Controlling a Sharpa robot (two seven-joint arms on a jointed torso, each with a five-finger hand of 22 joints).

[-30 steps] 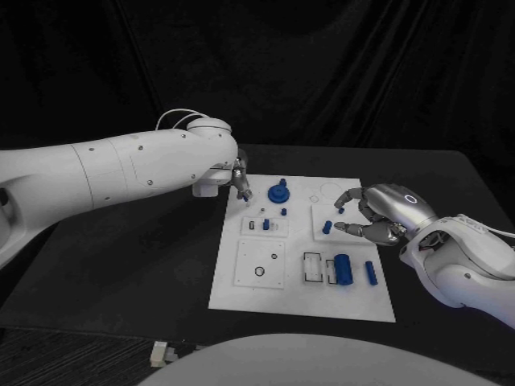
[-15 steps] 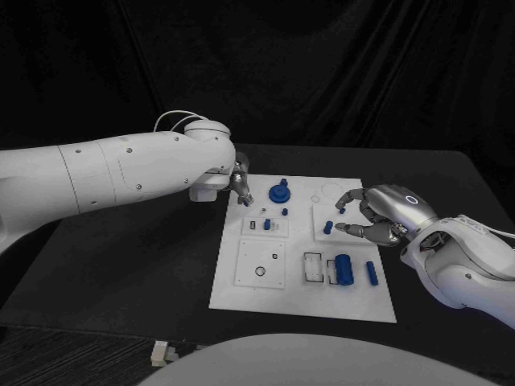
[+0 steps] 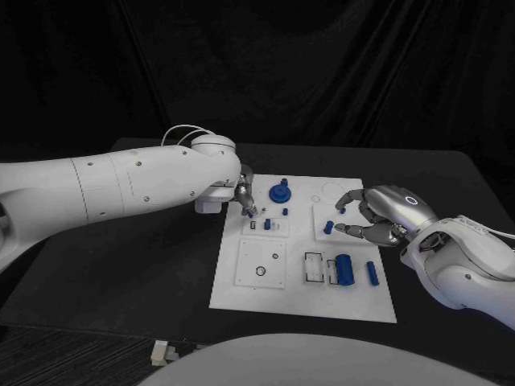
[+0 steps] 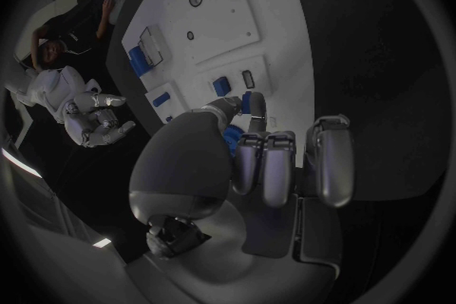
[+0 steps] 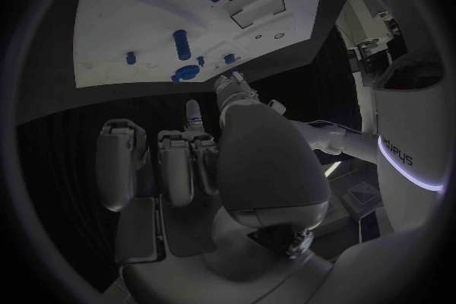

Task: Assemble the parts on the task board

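Although several blue parts already stand in the task board (image 3: pixel 241 297), the assembly is judged only partly done. A round knobbed part (image 3: pixel 280 193) is seated at the far edge, and small pegs (image 3: pixel 267 224) stand just near of it. A large blue cylinder (image 3: pixel 344 268) and a slimmer blue bar (image 3: pixel 372 273) lie loose at the near right, and a ring recess (image 3: pixel 260 272) at the near left is unfilled. The left hand (image 3: pixel 244 197) is poised at the board's far left, its fingers curled; a small blue part is pinched between them. The right hand (image 3: pixel 368 217) is held over the right side with fingers apart, a small blue part (image 3: pixel 327 228) just beside them. No legible writing is seen on the board.
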